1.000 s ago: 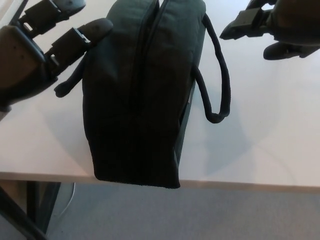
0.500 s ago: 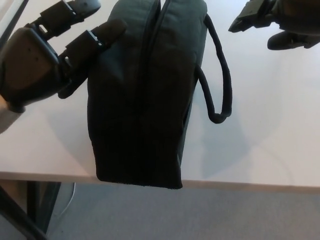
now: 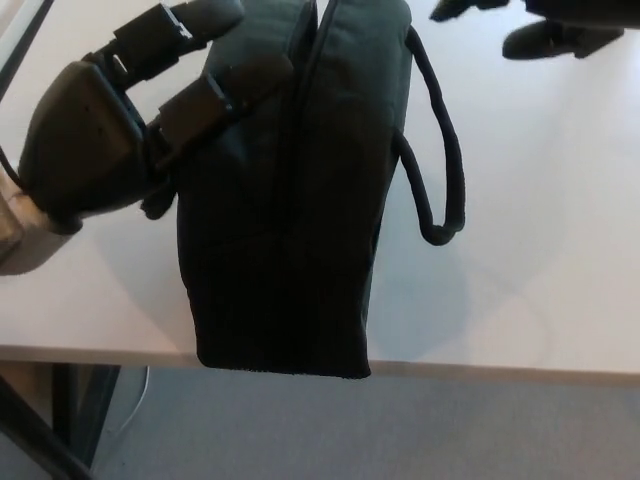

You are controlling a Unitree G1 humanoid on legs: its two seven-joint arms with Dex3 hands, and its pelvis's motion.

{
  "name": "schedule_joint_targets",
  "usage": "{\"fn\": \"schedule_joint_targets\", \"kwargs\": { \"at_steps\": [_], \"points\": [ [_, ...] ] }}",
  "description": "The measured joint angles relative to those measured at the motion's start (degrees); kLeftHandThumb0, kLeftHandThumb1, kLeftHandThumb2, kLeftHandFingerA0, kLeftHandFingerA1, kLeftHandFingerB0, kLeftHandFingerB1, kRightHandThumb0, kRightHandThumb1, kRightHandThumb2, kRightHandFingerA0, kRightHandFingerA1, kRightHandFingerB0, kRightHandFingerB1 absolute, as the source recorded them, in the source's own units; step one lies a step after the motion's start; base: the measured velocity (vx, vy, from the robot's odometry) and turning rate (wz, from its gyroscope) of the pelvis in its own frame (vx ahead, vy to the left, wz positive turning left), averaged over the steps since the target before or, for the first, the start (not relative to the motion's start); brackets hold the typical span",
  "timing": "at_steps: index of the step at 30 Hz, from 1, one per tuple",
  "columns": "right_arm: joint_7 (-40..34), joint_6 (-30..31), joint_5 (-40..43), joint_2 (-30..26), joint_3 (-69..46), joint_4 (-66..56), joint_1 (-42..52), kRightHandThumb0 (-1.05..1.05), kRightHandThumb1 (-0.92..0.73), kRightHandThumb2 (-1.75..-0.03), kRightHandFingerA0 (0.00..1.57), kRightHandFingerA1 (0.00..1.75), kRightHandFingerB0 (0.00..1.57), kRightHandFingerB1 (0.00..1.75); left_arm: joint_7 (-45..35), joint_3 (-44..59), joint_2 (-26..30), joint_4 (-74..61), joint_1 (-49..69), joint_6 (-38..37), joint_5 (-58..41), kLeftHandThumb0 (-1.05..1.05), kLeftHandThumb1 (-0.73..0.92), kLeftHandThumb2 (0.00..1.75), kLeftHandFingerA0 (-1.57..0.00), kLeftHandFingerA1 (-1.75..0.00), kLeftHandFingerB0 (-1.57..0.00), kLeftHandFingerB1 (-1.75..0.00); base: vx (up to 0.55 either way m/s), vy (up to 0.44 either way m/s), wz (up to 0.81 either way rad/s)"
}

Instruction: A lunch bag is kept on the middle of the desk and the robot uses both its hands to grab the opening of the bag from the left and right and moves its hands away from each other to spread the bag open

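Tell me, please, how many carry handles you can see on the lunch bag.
1 for certain: a looped handle hanging off the lunch bag on the robot's right side, above the desk. A second may be hidden behind the left hand.

I see a lunch bag (image 3: 285,200) that is black all over, plain cloth with no print, and its zipper (image 3: 312,60) is the same black. The carry handle (image 3: 437,160) looping off its side is black too. My left hand (image 3: 120,130) is black with a dull sheen, showing paler grey glints in the finger joints. What I can see of my right hand (image 3: 555,30) is also black. The table (image 3: 540,260) is plain white, with soft grey shadows beside the bag. Below its edge, the floor (image 3: 400,430) is a flat bluish grey.
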Motion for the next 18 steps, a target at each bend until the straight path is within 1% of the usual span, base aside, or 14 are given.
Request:
{"fn": "schedule_joint_targets", "kwargs": {
  "at_steps": [1,3,4,5,6,7,8,10,11,12,14,15,16,18],
  "points": [
    [0.0,0.4,0.1,0.4,-0.2,0.4,-0.4,-0.35,-0.50,-0.56,0.96,0.54,0.63,0.40,0.1,0.0,0.0,-0.7,0.4,0.1,0.1,-0.07,0.52,0.55,-0.35,-0.41,-0.13,-0.32,0.00,0.000,0.00],
    [0.0,1.6,0.2,1.4,-0.7,1.4,-1.4,-0.34,-0.50,-0.56,0.97,0.56,0.63,0.41,0.5,0.1,-0.1,-2.3,1.5,0.5,0.4,-0.09,0.51,0.55,-0.33,-0.40,-0.10,-0.32,0.00,0.000,0.00],
    [-0.2,2.2,0.4,1.9,-1.0,1.9,-1.9,-0.34,-0.51,-0.56,0.91,0.49,0.64,0.40,0.5,0.2,-0.1,-3.4,2.1,0.6,0.5,-0.06,0.33,0.82,-0.25,-0.56,-0.02,-0.48,0.00,0.000,0.00],
    [-0.3,2.7,0.4,2.3,-1.3,2.2,-2.2,-0.34,-0.51,-0.56,0.91,0.49,0.64,0.40,0.5,0.2,-0.1,-4.4,2.7,0.5,0.6,-0.06,0.33,0.82,-0.25,-0.56,-0.02,-0.48,0.00,0.000,0.00],
    [-0.4,2.9,0.4,2.5,-1.4,2.3,-2.3,-0.35,-0.52,-0.57,0.84,0.46,0.63,0.40,0.3,0.3,-0.1,-5.0,3.1,0.5,0.6,-0.01,0.49,0.55,-0.41,-0.41,-0.13,-0.34,0.00,0.000,0.00],
    [-0.5,3.1,0.5,2.6,-1.5,2.4,-2.4,-0.35,-0.52,-0.57,0.84,0.46,0.63,0.40,0.2,0.3,-0.1,-5.6,3.5,0.5,0.6,-0.01,0.49,0.55,-0.41,-0.41,-0.13,-0.34,0.00,0.000,0.00],
    [-0.6,3.5,0.5,2.9,-1.7,2.6,-2.6,-0.34,-0.54,-0.57,0.75,0.43,0.62,0.39,-0.1,0.3,-0.1,-6.7,4.3,0.4,0.6,0.02,0.49,0.58,-0.41,-0.44,-0.16,-0.35,0.00,0.000,0.00],
    [-0.3,3.8,0.8,3.2,-2.3,2.7,-2.7,-0.35,-0.55,-0.56,0.76,0.43,0.62,0.39,-0.1,0.2,-0.1,-7.3,4.7,0.0,0.7,-0.01,0.50,0.58,-0.41,-0.44,-0.18,-0.35,0.00,0.000,0.00],
    [-0.1,3.9,1.0,3.3,-2.5,2.7,-2.8,-0.43,-0.47,-0.76,0.75,0.58,0.54,0.50,-0.1,0.2,-0.2,-7.3,4.7,-0.1,0.8,0.04,0.49,0.63,-0.42,-0.46,-0.18,-0.34,0.00,0.000,0.00],
    [0.2,4.0,1.2,3.5,-2.8,2.7,-2.9,-0.34,-0.56,-0.58,0.88,0.51,0.58,0.39,0.0,0.1,-0.4,-7.3,4.7,-0.3,0.9,0.07,0.50,0.63,-0.42,-0.46,-0.20,-0.34,0.00,0.000,0.00],
    [1.0,4.4,1.9,3.7,-3.6,2.5,-3.1,-0.34,-0.56,-0.57,0.87,0.54,0.57,0.38,0.6,-0.4,-1.3,-7.1,4.8,-0.6,1.3,0.08,0.48,0.63,-0.41,-0.45,-0.19,-0.34,0.00,0.000,0.00],
    [1.4,4.6,2.2,3.8,-3.8,2.4,-3.1,-0.32,-0.54,-0.56,0.91,0.55,0.60,0.39,0.8,-0.6,-1.5,-6.9,4.9,-0.8,1.4,0.04,0.49,0.58,-0.42,-0.42,-0.21,-0.33,0.00,0.000,0.00],
    [1.6,4.7,2.4,3.8,-3.9,2.3,-3.1,-0.32,-0.54,-0.56,0.91,0.55,0.60,0.39,0.9,-0.7,-1.7,-6.7,4.9,-0.9,1.4,0.04,0.49,0.58,-0.42,-0.42,-0.21,-0.33,0.00,0.000,0.00],
    [1.6,4.8,2.6,3.9,-3.9,2.0,-3.1,-0.38,-0.54,-0.58,0.89,0.50,0.60,0.39,1.1,-1.0,-1.9,-6.7,5.1,-1.1,1.6,0.05,0.49,0.58,-0.48,-0.44,-0.26,-0.33,0.00,0.000,0.00]
  ]
}}
